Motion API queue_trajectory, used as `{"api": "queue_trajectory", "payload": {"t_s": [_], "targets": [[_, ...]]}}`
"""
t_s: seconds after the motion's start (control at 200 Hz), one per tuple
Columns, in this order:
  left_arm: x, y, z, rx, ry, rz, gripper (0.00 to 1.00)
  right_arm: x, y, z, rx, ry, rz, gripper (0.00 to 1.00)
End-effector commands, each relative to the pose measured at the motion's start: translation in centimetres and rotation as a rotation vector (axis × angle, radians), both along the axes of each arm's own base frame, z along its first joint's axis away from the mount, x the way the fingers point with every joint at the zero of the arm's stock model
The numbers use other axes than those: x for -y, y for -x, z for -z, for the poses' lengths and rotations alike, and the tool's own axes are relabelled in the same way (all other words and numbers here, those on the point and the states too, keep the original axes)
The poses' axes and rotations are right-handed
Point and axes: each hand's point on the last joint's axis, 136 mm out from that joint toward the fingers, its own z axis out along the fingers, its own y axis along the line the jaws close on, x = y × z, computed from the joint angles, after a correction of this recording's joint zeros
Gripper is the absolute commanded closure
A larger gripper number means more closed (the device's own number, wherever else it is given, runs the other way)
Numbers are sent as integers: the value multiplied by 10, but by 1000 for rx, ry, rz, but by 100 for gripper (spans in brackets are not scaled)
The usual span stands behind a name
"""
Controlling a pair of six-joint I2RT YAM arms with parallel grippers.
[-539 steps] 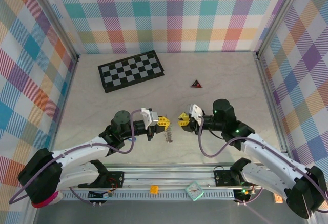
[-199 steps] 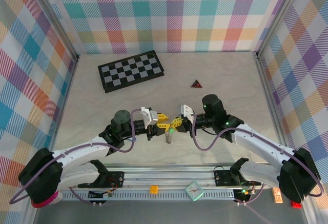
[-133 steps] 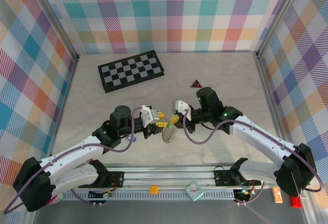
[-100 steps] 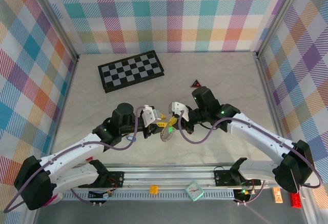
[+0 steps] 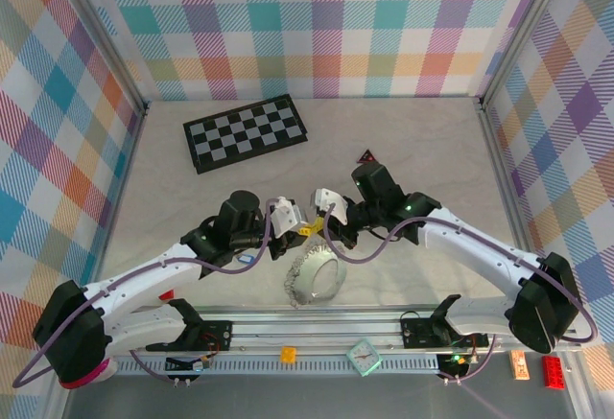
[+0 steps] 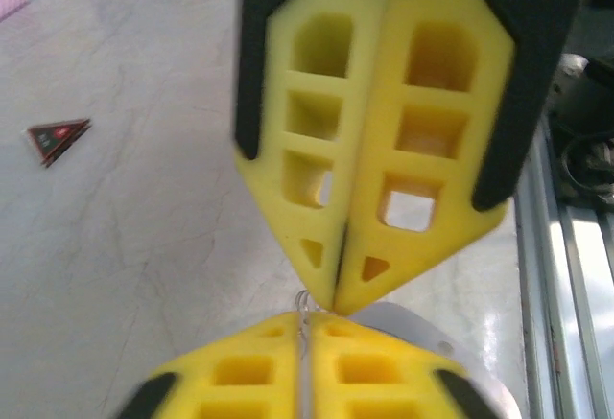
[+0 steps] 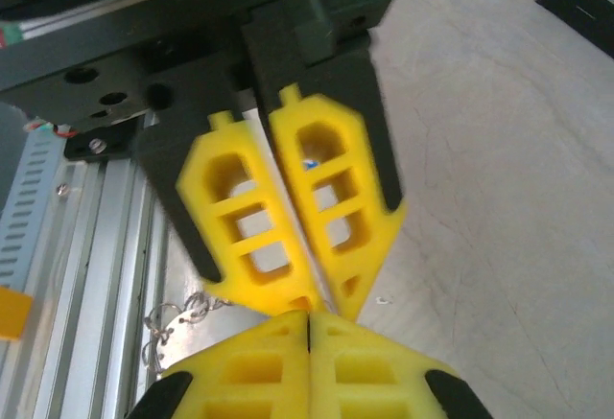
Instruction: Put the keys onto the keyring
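My left gripper (image 5: 299, 231) and right gripper (image 5: 318, 229) meet tip to tip above the table's near middle. In the left wrist view my left gripper (image 6: 309, 315) is slightly open around a thin wire of the keyring, and the right one's shut yellow fingers (image 6: 384, 151) point down at it. The keyring's silvery chain (image 5: 292, 287) hangs below the tips in a loop beside a pale grey tag (image 5: 324, 281). The chain (image 7: 165, 331) also shows left of my shut right gripper (image 7: 309, 315). A small blue key (image 5: 245, 259) lies under the left arm. Nothing shows between the right pads.
A black-and-white checkerboard (image 5: 246, 132) lies at the back left. A dark red-edged triangle (image 5: 368, 156) (image 6: 58, 138) sits behind the right arm. The metal rail (image 5: 317, 328) runs along the near edge. Plaid walls close three sides.
Both grippers have moved closer until their tips touch. The left jaws have opened slightly around the wire. The chain has dropped and spread into a wider loop, and the pale tag shows.
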Motion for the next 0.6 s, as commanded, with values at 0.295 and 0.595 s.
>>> {"api": "queue_trajectory", "payload": {"t_s": [0.295,0.595], "targets": [[-56,-45,-5,-108,140,-535,69,8,52,74,-403,197,350,68],[-93,-46,10,-194,201,-751,67,-3,105,120,-46,328,0,62]]}}
